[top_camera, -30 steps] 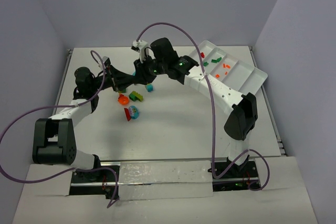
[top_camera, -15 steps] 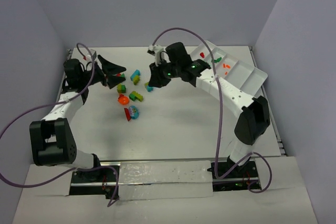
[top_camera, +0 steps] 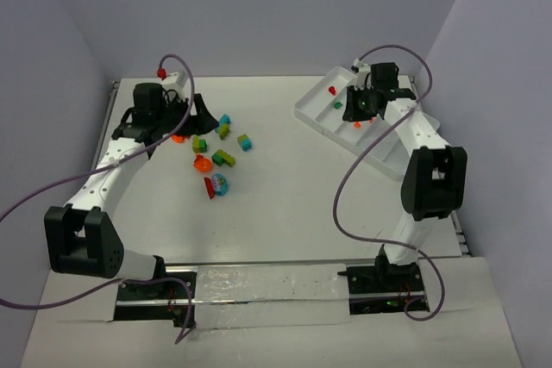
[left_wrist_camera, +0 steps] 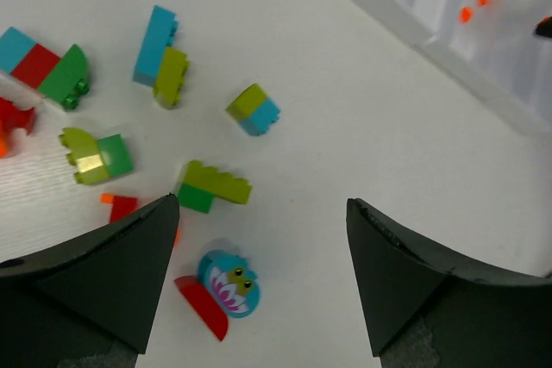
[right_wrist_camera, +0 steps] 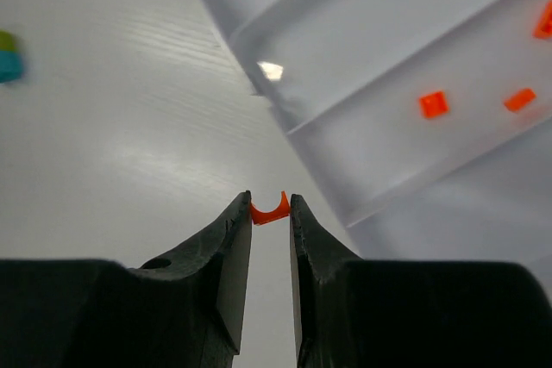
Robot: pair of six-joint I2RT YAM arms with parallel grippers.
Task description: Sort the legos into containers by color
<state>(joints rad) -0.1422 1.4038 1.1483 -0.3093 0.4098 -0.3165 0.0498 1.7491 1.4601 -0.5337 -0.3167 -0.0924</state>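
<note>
the right gripper [right_wrist_camera: 270, 213] has swung from the loose legos [top_camera: 216, 148] across to the white tray [top_camera: 309, 115], jaws clenched on an orange curved brick [right_wrist_camera: 269, 209], just short of the compartment with orange pieces [right_wrist_camera: 434, 103]. the left gripper [left_wrist_camera: 261, 208] has backed off, jaws released wide and empty above the tabletop [left_wrist_camera: 362, 109]. dropping looks next.

light bright, even | shadows soft | glare spot on tray [right_wrist_camera: 270, 69]
</note>
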